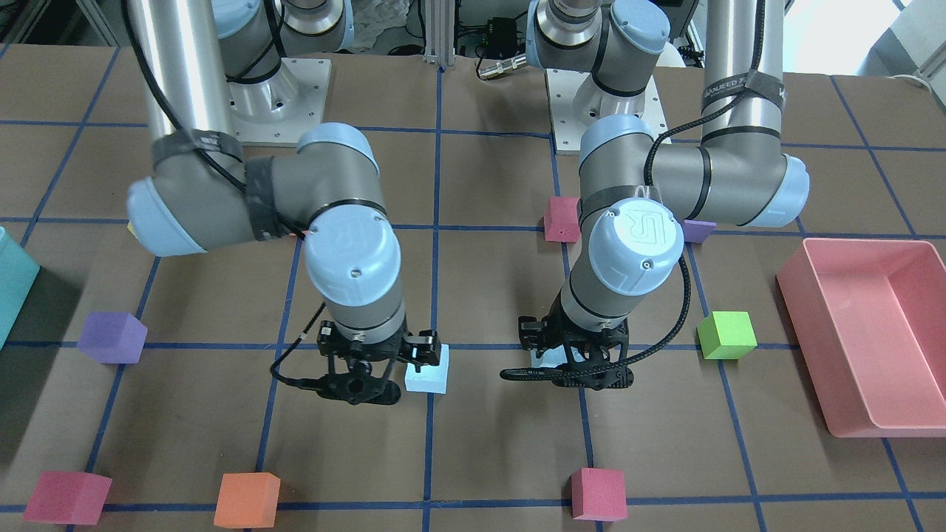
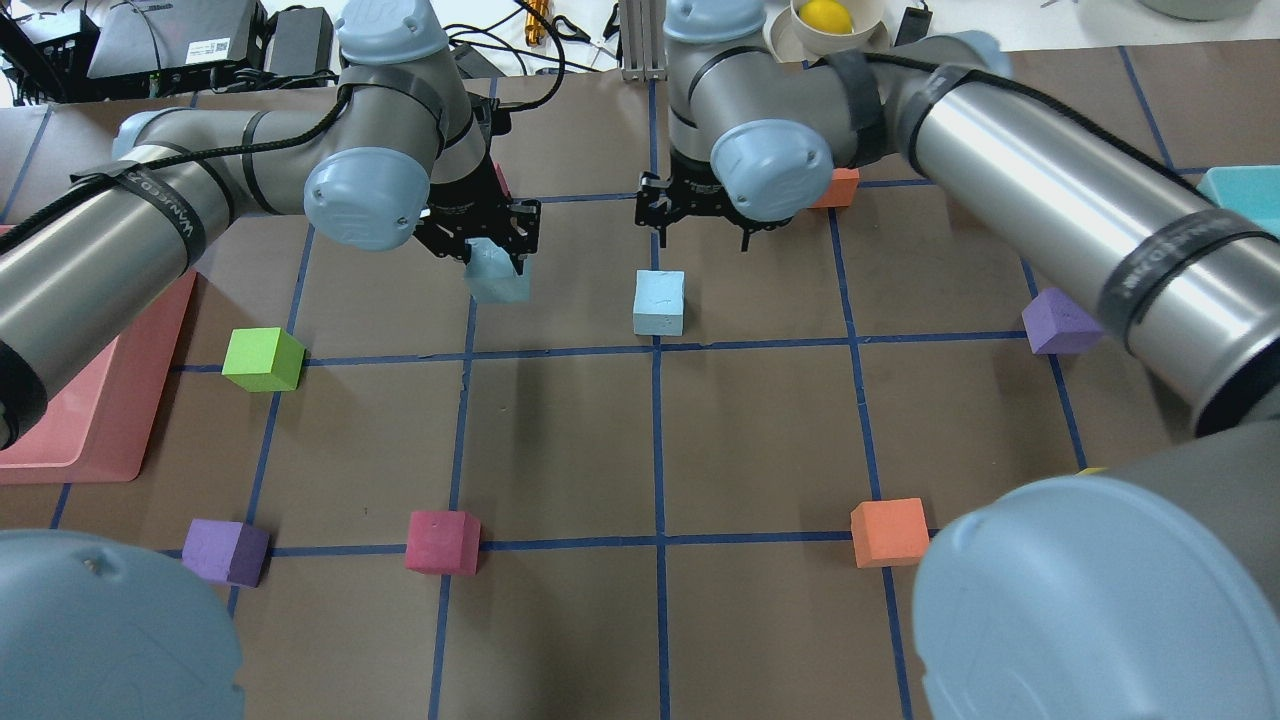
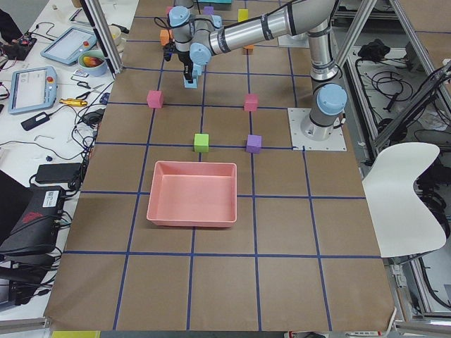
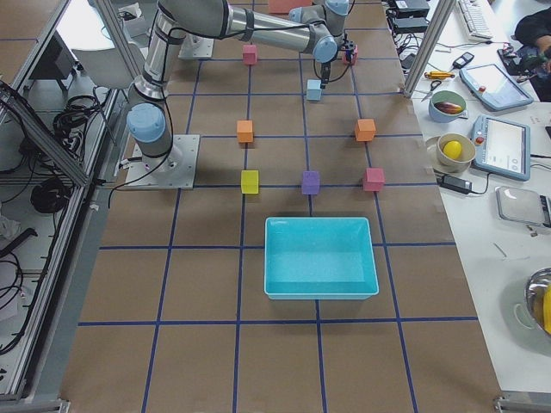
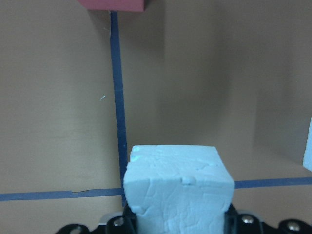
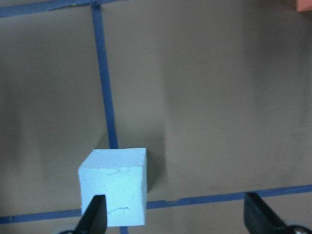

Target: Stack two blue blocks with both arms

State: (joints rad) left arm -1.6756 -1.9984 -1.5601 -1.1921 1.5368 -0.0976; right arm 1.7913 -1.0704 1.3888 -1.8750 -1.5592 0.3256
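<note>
Transport step, it seems. The left gripper is clamped on the held blue block, probably clear of the table. The right gripper, spread wide and empty, has the free blue block well below its fingers. Next, the held block needs centring squarely above the free one.

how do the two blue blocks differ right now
The held blue block is clamped in the left gripper. The free blue block rests loose on the table, and the open right gripper is not gripping it. From overhead the held one is partly covered and the free one is fully in view. Both are pale blue, dented cubes of like size.
</note>
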